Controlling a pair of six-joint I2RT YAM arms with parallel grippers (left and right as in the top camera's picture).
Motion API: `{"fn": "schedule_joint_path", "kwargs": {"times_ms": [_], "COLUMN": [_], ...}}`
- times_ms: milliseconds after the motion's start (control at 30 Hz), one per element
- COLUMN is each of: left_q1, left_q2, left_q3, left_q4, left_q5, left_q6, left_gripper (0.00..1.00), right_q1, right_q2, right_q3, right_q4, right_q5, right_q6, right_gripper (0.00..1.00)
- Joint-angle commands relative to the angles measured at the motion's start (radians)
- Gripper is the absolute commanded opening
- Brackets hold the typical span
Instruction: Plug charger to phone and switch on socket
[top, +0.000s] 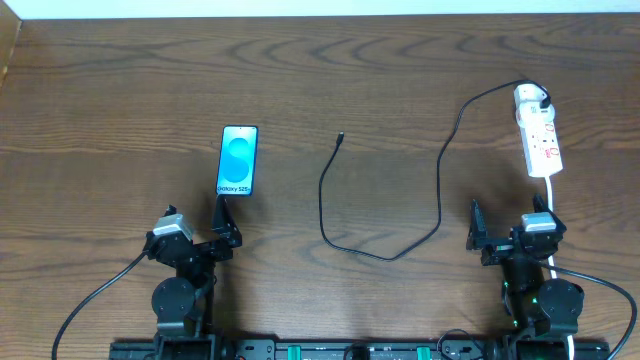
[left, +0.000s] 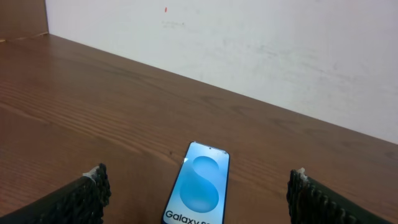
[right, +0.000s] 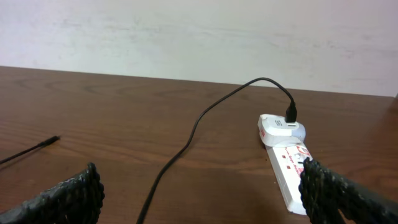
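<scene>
Charger cable (top: 439, 195), thin and black, is left unplugged from the slim blue-screened phone (top: 238, 160), the white socket strip (top: 540, 135) is judged unswitched, and left claw (left: 198, 186) and right claw (right: 199, 186) are held released.

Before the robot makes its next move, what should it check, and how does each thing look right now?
1. Phone lies flat, screen up: ok.
2. Cable: its tip lies free on the table, apart from the phone: ok.
3. Cable's other end sits in the white plug on the power strip: ok.
4. Left hand open and empty: ok.
5. Right hand open and empty: ok.
6. Whether the strip is switched on: cannot tell.
</scene>
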Motion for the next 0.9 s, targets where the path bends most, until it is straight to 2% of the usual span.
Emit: {"fn": "schedule_joint_path", "kwargs": {"times_ms": [0,467,633,867], "left_q1": [0.005,0.005,0.005,0.005], "left_q2": [0.000,0.029,0.116,0.325], "left_q3": [-0.012,0.066,0.137,0.282], "left_q4": [-0.049,-0.043,-0.045,-0.046], "left_q5": [-0.006,-0.006,-0.003,0.054], "left_q6": [0.016,0.016,0.016,0.018], "left_gripper": [0.92,0.92,0.92,0.92], "right_q1": [0.007,0.007,0.007,0.007], "right_q2": [0.000,0.000,0.000,0.000], "right_q3": [-0.001,-0.001,-0.001,-0.001], "right_q4": [-0.004,-0.004,-0.004,-0.004], "right_q5": [0.000,0.000,0.000,0.000], "right_q6": [0.007,0.007,0.007,0.007], "right_gripper": [0.99,0.99,0.99,0.99]}}
